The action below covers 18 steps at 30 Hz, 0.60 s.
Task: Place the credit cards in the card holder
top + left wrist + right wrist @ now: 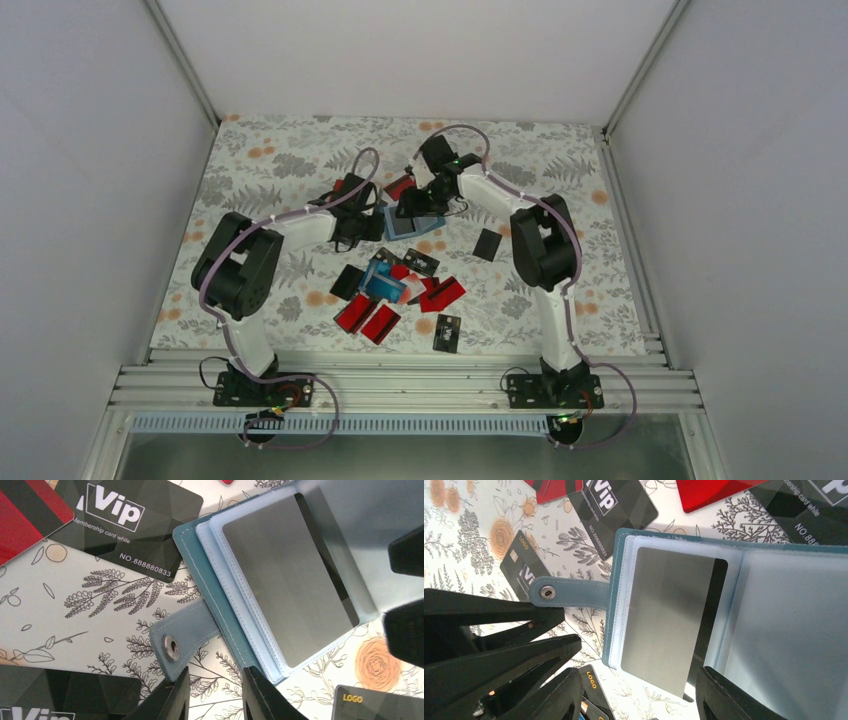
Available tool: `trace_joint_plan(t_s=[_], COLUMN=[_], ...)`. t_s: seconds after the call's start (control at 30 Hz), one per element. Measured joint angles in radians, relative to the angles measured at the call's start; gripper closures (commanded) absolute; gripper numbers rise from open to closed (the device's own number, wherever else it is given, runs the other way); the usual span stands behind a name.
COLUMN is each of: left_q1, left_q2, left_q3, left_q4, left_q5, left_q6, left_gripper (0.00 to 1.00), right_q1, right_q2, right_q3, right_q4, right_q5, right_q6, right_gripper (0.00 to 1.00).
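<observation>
Card point(664, 620) sits in holder point(200, 580), long axis toward my right claw point(639, 680). Both claws are spread; left claw point(216, 672) faces the strap point(187, 627).

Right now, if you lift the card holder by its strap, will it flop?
Probably: the card holder looks soft and stitched, so its strap would likely bend. Its clear sleeves lie loose and may fan open.
</observation>
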Motion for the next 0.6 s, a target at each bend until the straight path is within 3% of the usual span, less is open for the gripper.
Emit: trace_joint_plan(t_s=[0.1,0.23,0.47,0.6], left_q1=[0.019,0.048,0.081,0.083], left_q2=[0.000,0.000,0.013,0.047], left_q3=[0.000,0.000,0.000,0.002], left_q4=[0.012,0.039,0.080,0.095], left_q5=[0.041,0.092,0.150,0.163], left_q6=[-0.011,-0.029,-0.046,-0.046], left_gripper=[0.58,0.55,0.54,0.61], right_q1=[0.000,-0.001,-0.002,0.002], right_q2=[-0.012,-0.013,-0.013,-0.007], right_q3=[0.000,0.000,0.019,0.033], right_q4=[0.000,0.005,0.013,0.018], right_q5=[0.005,0.008,-0.005,-0.007], right_q6=[0.000,0.007,0.013,0.015], right_gripper=[0.42,0.43,0.45,0.46])
